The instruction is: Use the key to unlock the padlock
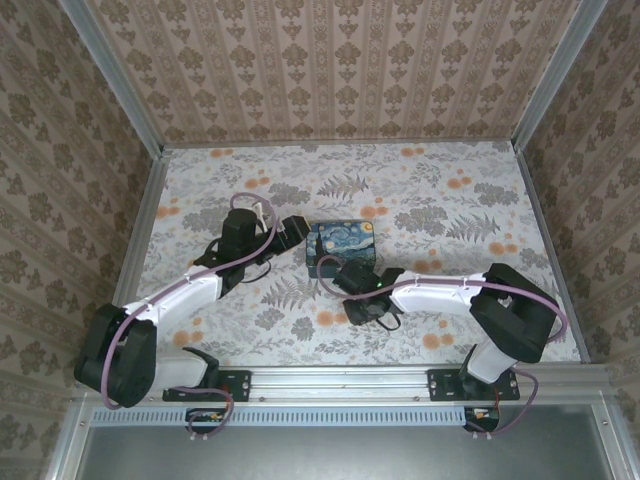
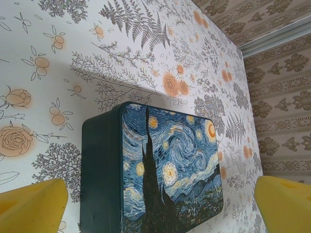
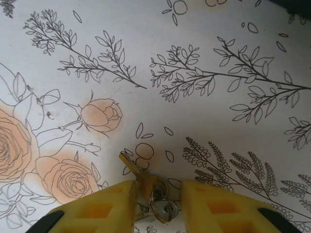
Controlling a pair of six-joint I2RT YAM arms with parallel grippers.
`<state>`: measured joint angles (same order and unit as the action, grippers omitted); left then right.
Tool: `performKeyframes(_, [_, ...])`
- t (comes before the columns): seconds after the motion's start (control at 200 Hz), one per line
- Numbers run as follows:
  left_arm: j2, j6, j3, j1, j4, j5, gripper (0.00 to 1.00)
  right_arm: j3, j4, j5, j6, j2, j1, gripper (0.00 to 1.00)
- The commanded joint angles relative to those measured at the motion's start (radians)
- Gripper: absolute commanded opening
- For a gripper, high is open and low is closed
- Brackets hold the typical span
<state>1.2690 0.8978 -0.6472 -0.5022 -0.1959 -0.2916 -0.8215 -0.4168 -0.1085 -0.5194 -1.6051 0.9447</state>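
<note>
- Floral-printed table (image 3: 194, 48) lies close under the right claw (image 3: 158, 194), whose yellow fingers (image 3: 102, 208) stand part-way apart, one on each side of the key (image 3: 138, 175). One finger is at the key's head and a gap shows on the other side, so I judge it is not yet clamped.
- Flat on the table, the key is brass-coloured, with its blade pointing away from the claw and a small silvery key ring (image 3: 163, 208) threaded through its head.
- Handling, as a judgement: the key is light, stiff and thin, with smooth metal faces. It sits so low that the fingers may skate over it or push it along the table.
- The loose ring can swing and wedge between a finger and the key, which would spoil the hold.
- The best hold is across the two flat faces of the head, low down, leaving the whole blade free for the lock and the ring hanging outside the pads.
- The left claw (image 2: 160, 208) is spread wide and holds nothing.
- Between its fingertips and a little ahead sits the Starry Night box (image 2: 170, 170), flat on the table.
- From above, the right claw works just in front of that box's near side.
- The padlock is too small for me to pick out with certainty.
- Patterned wallpaper walls (image 1: 330, 70) close in the table on three sides.
</note>
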Motion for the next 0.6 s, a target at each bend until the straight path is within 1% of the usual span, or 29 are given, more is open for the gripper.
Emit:
performKeyframes(0.0, [0.0, 0.016, 0.01, 0.005, -0.025, -0.009, 1.0, 0.028, -0.027, 0.024, -0.003, -0.083, 0.039, 0.3])
performKeyframes(0.085, [0.0, 0.019, 0.011, 0.005, -0.021, -0.004, 1.0, 0.034, -0.015, 0.024, -0.015, -0.104, 0.053, 0.27])
performKeyframes(0.145, [0.0, 0.022, 0.012, 0.005, -0.021, -0.001, 1.0, 0.037, -0.005, 0.024, -0.02, -0.122, 0.058, 0.22])
performKeyframes(0.31, [0.0, 0.035, 0.022, 0.005, -0.023, 0.005, 1.0, 0.053, 0.031, 0.029, -0.037, -0.143, 0.063, 0.0])
performKeyframes(0.425, [-0.006, 0.041, 0.026, 0.005, -0.024, -0.001, 1.0, 0.057, 0.038, 0.033, -0.042, -0.102, 0.06, 0.0])
performKeyframes(0.595, [-0.023, 0.037, 0.024, 0.005, -0.006, -0.01, 1.0, 0.078, 0.068, 0.044, -0.043, 0.068, 0.025, 0.0])
